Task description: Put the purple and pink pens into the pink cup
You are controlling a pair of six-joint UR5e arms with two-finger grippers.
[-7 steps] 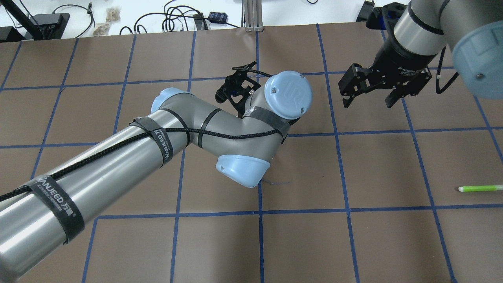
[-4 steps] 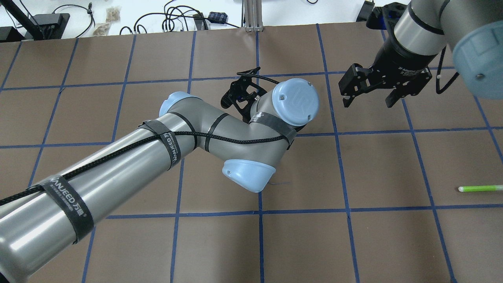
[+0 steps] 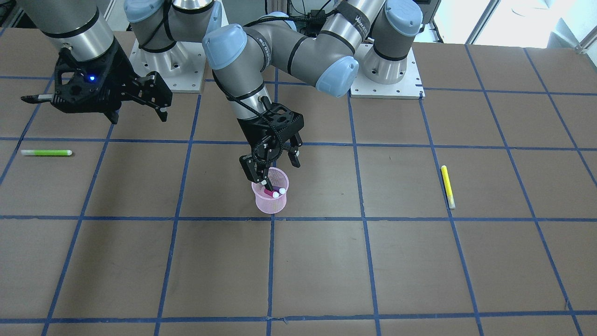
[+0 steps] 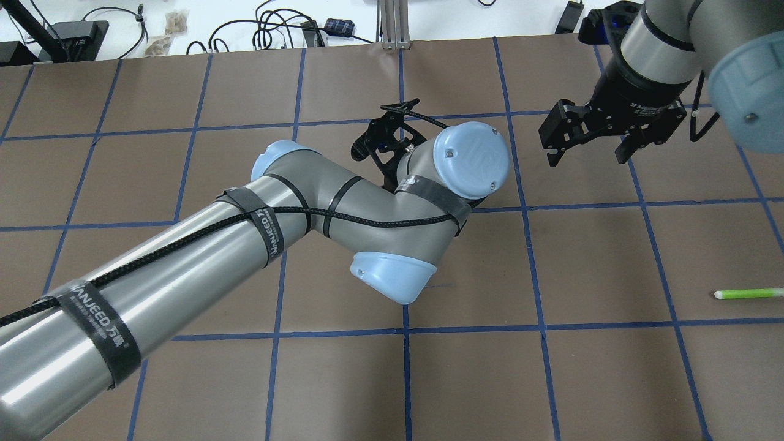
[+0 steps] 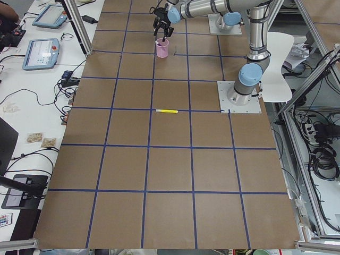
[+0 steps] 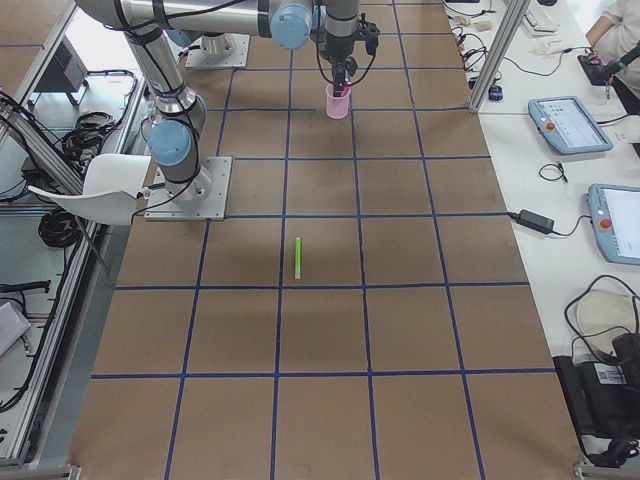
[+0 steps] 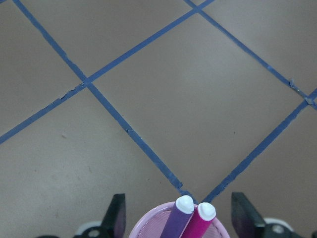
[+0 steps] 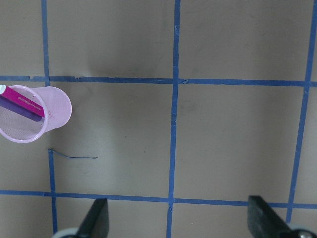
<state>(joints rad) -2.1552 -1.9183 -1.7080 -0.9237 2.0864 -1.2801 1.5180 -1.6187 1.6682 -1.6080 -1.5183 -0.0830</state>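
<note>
The pink mesh cup (image 3: pixel 270 201) stands upright near the table's middle. The purple pen (image 7: pixel 178 218) and the pink pen (image 7: pixel 202 222), both white-capped, stand inside it and lean on its rim. My left gripper (image 3: pixel 277 171) hangs open just above the cup. In the left wrist view its fingers (image 7: pixel 116 218) stand on either side of the cup and hold nothing. In the overhead view the left arm's wrist hides the cup. My right gripper (image 4: pixel 588 158) is open and empty, well off to the side. Its wrist view shows the cup (image 8: pixel 37 116) with both pens.
A green pen (image 4: pixel 747 294) lies on the robot's right side of the table. A yellow pen (image 3: pixel 447 186) lies on its left side. The brown table surface has a grid of blue tape lines (image 3: pixel 273 261).
My left arm's wrist has shifted slightly right in the overhead view. My right gripper has drifted a little right and farther back. My left gripper has opened, and the right one stays open.
</note>
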